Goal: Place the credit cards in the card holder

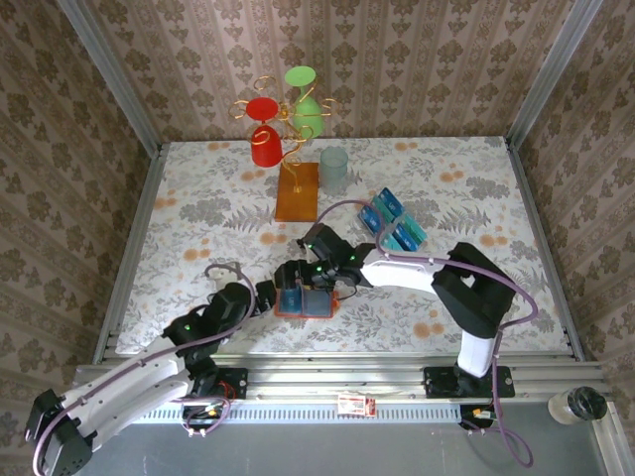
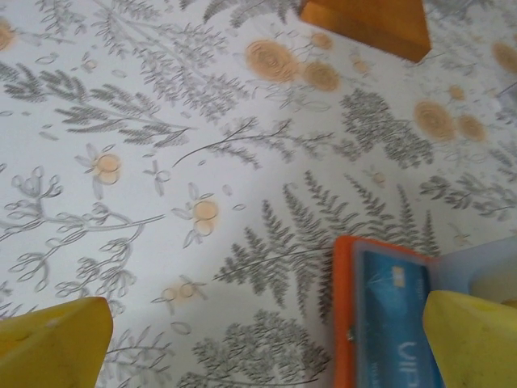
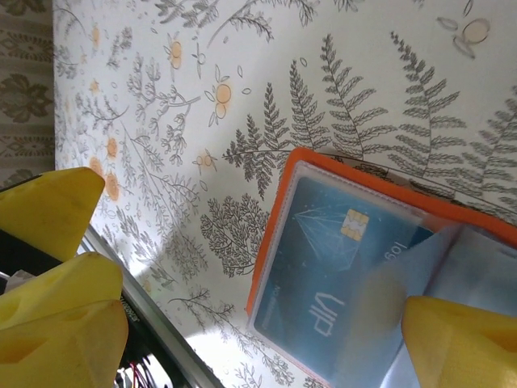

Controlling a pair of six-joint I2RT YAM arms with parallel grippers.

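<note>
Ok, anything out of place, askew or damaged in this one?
Nothing is damaged or spilled. The card holder lies open with a blue card under its clear sleeve. The remaining credit cards sit in a loose, crooked cluster further back on the right, as expected mid-task.

Bare tablecloth (image 1: 198,238) left, wire stand (image 1: 288,129) and cup (image 1: 334,171) blocking far middle, credit cards (image 1: 394,223) right.

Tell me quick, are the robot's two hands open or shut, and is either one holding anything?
Left gripper: open, holding nothing.
Right gripper: open over the wallet, holding nothing.
</note>
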